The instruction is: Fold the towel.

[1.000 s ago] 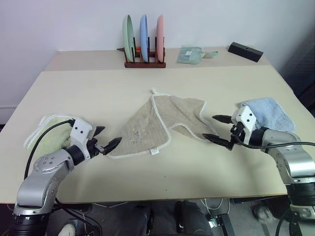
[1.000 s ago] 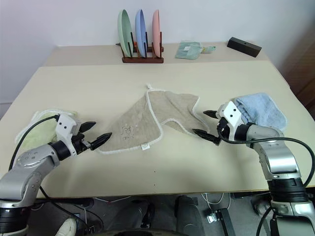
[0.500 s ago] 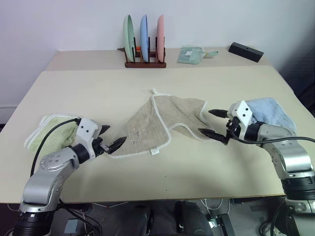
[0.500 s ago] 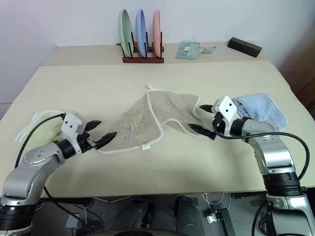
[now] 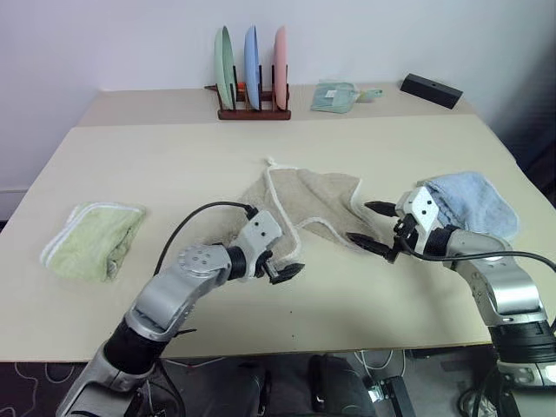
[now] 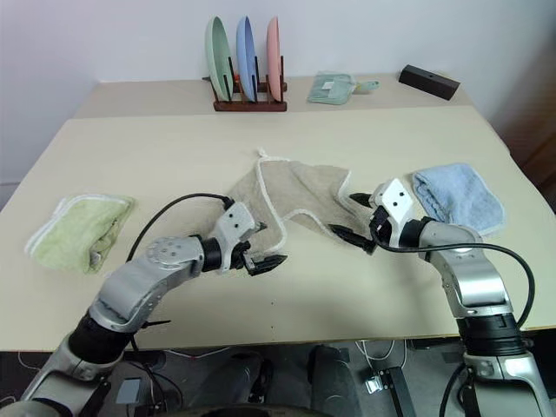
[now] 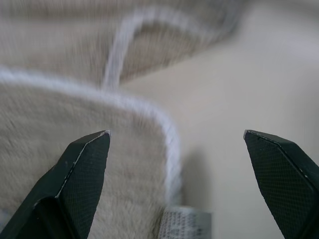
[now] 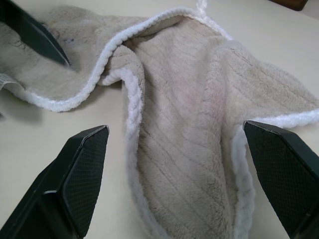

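The beige towel (image 5: 317, 198) with white corded edging lies crumpled in the middle of the table, its small white loop (image 5: 272, 162) at the far corner. My left gripper (image 5: 280, 263) is open at the towel's near corner; in the left wrist view that corner's white edging (image 7: 169, 144) and a grey tag (image 7: 187, 224) sit between its fingers. My left forearm hides the towel's front left part. My right gripper (image 5: 361, 223) is open at the towel's right edge, and the right wrist view shows folded towel (image 8: 179, 109) between its fingers. Neither gripper holds anything.
A light green towel (image 5: 91, 240) lies at the left of the table and a light blue towel (image 5: 473, 198) at the right, just behind my right wrist. At the back stand a plate rack (image 5: 252, 82), a small green cloth (image 5: 334, 95) and a black box (image 5: 432, 89).
My left arm has swung right, from beside the green towel to the beige towel's near corner. The right gripper has stayed about where it was, and both grippers remain open.
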Controlling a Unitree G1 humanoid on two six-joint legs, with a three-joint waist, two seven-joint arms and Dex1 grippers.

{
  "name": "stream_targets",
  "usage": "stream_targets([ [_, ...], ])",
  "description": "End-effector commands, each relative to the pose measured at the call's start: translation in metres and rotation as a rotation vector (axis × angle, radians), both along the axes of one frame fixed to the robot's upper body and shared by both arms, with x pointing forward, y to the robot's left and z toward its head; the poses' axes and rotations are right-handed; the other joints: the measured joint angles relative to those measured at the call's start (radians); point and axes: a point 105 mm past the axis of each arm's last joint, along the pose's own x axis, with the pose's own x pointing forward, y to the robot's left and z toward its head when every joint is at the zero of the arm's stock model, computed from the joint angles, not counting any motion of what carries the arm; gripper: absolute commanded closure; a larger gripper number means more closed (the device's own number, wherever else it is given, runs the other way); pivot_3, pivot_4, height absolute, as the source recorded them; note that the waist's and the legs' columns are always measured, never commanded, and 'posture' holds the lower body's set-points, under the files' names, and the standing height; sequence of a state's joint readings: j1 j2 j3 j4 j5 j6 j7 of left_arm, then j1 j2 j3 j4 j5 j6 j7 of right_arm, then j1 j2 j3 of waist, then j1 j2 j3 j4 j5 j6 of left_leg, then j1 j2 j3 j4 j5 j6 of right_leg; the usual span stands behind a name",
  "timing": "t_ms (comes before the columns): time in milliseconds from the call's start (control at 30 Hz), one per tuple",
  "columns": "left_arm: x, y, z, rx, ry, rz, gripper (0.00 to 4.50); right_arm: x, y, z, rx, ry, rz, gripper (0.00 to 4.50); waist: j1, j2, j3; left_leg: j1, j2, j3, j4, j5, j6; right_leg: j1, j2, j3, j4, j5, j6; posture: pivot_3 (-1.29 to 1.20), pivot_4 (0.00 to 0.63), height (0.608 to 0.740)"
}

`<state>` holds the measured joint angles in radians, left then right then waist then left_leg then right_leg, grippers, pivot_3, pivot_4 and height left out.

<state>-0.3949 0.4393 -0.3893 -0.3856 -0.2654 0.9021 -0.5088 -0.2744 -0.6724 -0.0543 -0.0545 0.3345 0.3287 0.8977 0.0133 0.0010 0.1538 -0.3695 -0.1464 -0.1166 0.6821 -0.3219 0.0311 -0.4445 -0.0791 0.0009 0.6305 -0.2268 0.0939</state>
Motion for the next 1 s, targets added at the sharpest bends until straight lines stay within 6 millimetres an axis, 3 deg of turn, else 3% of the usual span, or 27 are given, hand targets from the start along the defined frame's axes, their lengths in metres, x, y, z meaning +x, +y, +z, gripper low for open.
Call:
stream_targets([
  [33,0.005,0.001,-0.005,0.080,-0.003,0.055,0.07,0.002,0.009,0.014,0.011,-0.070,0.026,0.06,0.001,0.000,0.000,0.000,0.000,0.000,0.000,0.000,0.000,0.000,0.000,0.000,0.000,0.000,0.000,0.00,0.150,0.740],
  [100,0.006,0.003,-0.009,0.097,0.002,0.070,0.07,0.003,0.011,0.014,0.012,-0.072,0.029,0.06,0.001,0.000,0.000,0.000,0.000,0.000,0.000,0.000,0.000,0.000,0.000,0.000,0.000,0.000,0.000,0.00,0.150,0.740],
  [267,0.008,0.008,-0.011,0.101,-0.007,0.089,2.28,0.006,0.013,0.013,0.014,-0.078,0.035,0.00,0.002,0.000,0.000,0.000,0.000,0.000,0.000,0.000,0.000,0.000,0.000,0.000,0.000,0.000,0.000,0.00,0.150,0.740],
  [400,0.010,0.012,-0.009,0.096,-0.027,0.098,4.36,0.008,0.014,0.013,0.013,-0.084,0.040,0.00,0.001,0.000,0.000,0.000,0.000,0.000,0.000,0.000,0.000,0.000,0.000,0.000,0.000,0.000,0.000,0.00,0.150,0.740],
  [533,0.013,0.014,-0.003,0.079,-0.074,0.087,4.44,0.011,0.014,0.014,0.012,-0.095,0.038,0.00,0.001,0.000,0.000,0.000,0.000,0.000,0.000,0.000,0.000,0.000,0.000,0.000,0.000,0.000,0.000,0.00,0.150,0.740],
  [633,0.018,0.023,0.014,0.053,-0.171,0.085,4.44,0.013,0.013,0.018,0.005,-0.112,0.024,0.00,0.001,0.000,0.000,0.000,0.000,0.000,0.000,0.000,0.000,0.000,0.000,0.000,0.000,0.000,0.000,0.00,0.150,0.740],
  [733,0.019,0.049,0.039,-0.006,-0.264,0.111,4.44,0.018,0.005,0.022,0.002,-0.120,-0.026,0.00,-0.003,0.000,0.000,0.000,0.000,0.000,0.000,0.000,0.000,0.000,0.000,0.000,0.000,0.000,0.000,0.00,0.150,0.740],
  [800,0.009,0.067,0.051,-0.046,-0.277,0.086,4.44,0.024,-0.003,0.023,-0.013,-0.117,-0.066,0.00,-0.004,0.001,0.000,0.000,0.000,0.000,0.000,0.000,0.000,-0.001,0.000,0.000,0.000,0.000,0.000,0.00,0.150,0.740],
  [1000,-0.031,0.136,0.042,-0.005,-0.155,0.091,4.44,0.048,-0.019,0.028,0.023,-0.094,-0.199,0.00,-0.001,0.002,0.000,0.000,0.000,0.001,-0.001,0.000,0.000,-0.001,0.000,0.000,-0.001,0.000,0.000,0.00,0.150,0.740],
])
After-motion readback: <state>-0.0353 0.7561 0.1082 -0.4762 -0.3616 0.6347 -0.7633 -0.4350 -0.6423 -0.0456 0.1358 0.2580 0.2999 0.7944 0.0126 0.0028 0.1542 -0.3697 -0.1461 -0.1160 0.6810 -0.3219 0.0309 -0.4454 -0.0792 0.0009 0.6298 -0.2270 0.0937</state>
